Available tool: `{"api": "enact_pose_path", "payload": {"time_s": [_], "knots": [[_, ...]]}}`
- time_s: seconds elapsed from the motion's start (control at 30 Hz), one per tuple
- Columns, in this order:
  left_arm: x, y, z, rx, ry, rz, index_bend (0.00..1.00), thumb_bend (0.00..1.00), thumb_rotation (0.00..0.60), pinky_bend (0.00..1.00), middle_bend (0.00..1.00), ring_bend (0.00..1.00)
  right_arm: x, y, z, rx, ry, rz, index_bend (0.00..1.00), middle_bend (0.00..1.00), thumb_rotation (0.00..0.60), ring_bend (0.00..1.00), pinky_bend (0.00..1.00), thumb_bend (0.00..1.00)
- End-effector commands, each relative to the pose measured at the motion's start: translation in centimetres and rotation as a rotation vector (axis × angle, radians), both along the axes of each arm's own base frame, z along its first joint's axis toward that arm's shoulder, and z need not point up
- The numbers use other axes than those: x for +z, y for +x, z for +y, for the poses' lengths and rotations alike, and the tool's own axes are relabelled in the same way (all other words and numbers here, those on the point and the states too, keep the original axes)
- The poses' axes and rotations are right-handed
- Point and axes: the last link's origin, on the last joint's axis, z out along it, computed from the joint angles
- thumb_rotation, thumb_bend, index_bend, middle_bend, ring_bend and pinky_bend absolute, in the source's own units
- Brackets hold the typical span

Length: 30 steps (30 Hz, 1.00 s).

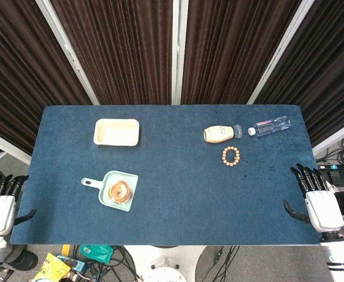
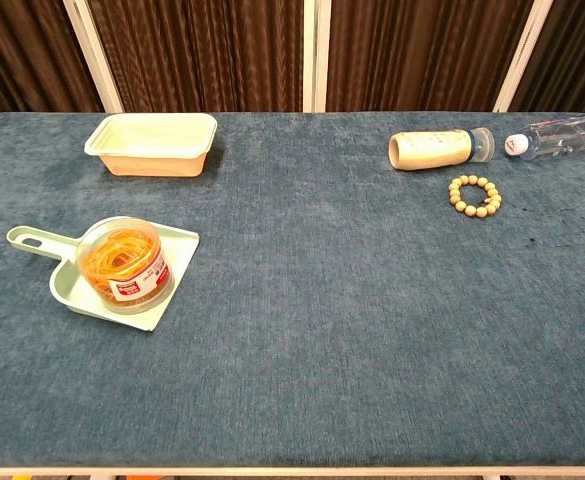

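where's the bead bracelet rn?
The bead bracelet lies flat on the table's right half in both views, just in front of the cream bottle lying on its side; the right robot hand is well clear of it.

Setting: a robot test lab, my workstation. Evidence: blue felt-covered counter (image 1: 172, 176); dark pleated curtains (image 1: 119, 47) on white frame posts (image 1: 179, 50) across the top of frame; loose cables (image 1: 342, 154) and pedals (image 1: 336, 174) on the floor, right edge.
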Motion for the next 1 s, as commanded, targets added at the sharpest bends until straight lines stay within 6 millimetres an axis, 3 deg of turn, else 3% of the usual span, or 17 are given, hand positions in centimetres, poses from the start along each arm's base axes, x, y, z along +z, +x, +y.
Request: {"api": "enact_pose_path", "payload": {"time_s": [0.03, 0.27, 0.37, 0.5, 0.63, 0.83, 1.0], "knots": [[0.0, 0.0, -0.1, 0.005, -0.002, -0.002, 0.16, 0.0, 0.6, 0.04, 0.16, 0.08, 0.0, 0.1, 0.0, 0.001, -0.002, -0.003, 0.0, 0.04, 0.436, 0.0, 0.0, 0.28], [-0.1, -0.3, -0.2, 0.007, -0.005, -0.007, 0.16, 0.0, 0.6, 0.04, 0.16, 0.08, -0.3, 0.4, -0.9, 0.006, -0.003, 0.007, 0.0, 0.06, 0.446, 0.0, 0.0, 0.28], [-0.1, -0.1, -0.1, -0.003, -0.007, -0.012, 0.16, 0.0, 0.6, 0.04, 0.16, 0.08, -0.4, 0.6, -2.3, 0.016, -0.016, -0.004, 0.0, 0.18, 0.464, 0.0, 0.0, 0.28], [0.0, -0.1, -0.1, -0.002, -0.008, -0.013, 0.16, 0.0, 0.6, 0.04, 0.16, 0.08, -1.2, 0.9, -4.9, 0.016, 0.008, 0.015, 0.07, 0.3, 0.49, 0.0, 0.0, 0.28], [0.0, -0.2, -0.2, 0.006, -0.013, -0.015, 0.16, 0.0, 0.6, 0.04, 0.16, 0.08, -2.7, 1.4, -8.3, 0.012, 0.042, 0.031, 0.29, 0.34, 0.519, 0.0, 0.0, 0.28], [0.1, -0.2, -0.2, 0.016, -0.015, -0.015, 0.16, 0.0, 0.6, 0.04, 0.16, 0.08, -5.8, 1.8, -12.9, 0.007, 0.097, 0.13, 0.33, 0.34, 0.54, 0.0, 0.0, 0.28], [0.0, -0.4, -0.3, 0.027, -0.019, -0.019, 0.16, 0.0, 0.6, 0.04, 0.16, 0.08, -8.7, 2.2, -15.7, 0.009, 0.145, 0.18, 0.33, 0.32, 0.558, 0.0, 0.0, 0.28]]}}
